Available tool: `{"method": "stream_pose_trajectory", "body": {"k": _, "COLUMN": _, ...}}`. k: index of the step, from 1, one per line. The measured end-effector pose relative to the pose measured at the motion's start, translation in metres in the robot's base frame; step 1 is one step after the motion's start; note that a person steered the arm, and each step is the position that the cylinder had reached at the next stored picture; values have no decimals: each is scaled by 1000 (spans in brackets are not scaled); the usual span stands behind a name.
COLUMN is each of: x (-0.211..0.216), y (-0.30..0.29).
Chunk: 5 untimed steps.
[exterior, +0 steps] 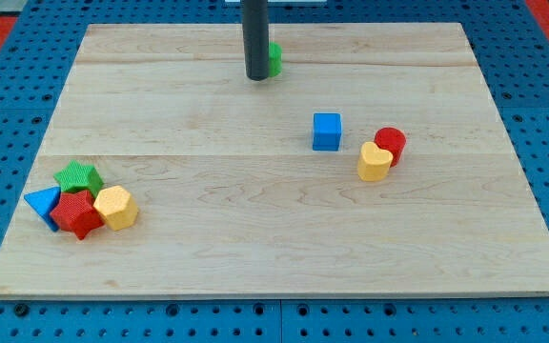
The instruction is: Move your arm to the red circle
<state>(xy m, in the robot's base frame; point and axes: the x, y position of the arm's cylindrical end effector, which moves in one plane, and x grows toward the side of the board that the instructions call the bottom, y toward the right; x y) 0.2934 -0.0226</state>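
Note:
The red circle block (391,143) stands right of the board's middle, touching a yellow heart block (374,162) on its lower left. A blue cube (327,131) sits a little to their left. My tip (256,76) is near the view's top centre, well up and left of the red circle, right beside a green block (274,59) that the rod partly hides.
A cluster sits at the lower left: a green star (78,176), a blue triangle (43,203), a red star (77,214) and a yellow hexagon (116,207). The wooden board (274,257) lies on a blue pegboard.

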Motion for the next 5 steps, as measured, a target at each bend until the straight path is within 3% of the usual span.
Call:
{"method": "stream_pose_trajectory", "body": {"k": 3, "x": -29, "y": 41}}
{"method": "stream_pose_trajectory", "body": {"k": 5, "x": 26, "y": 185}}
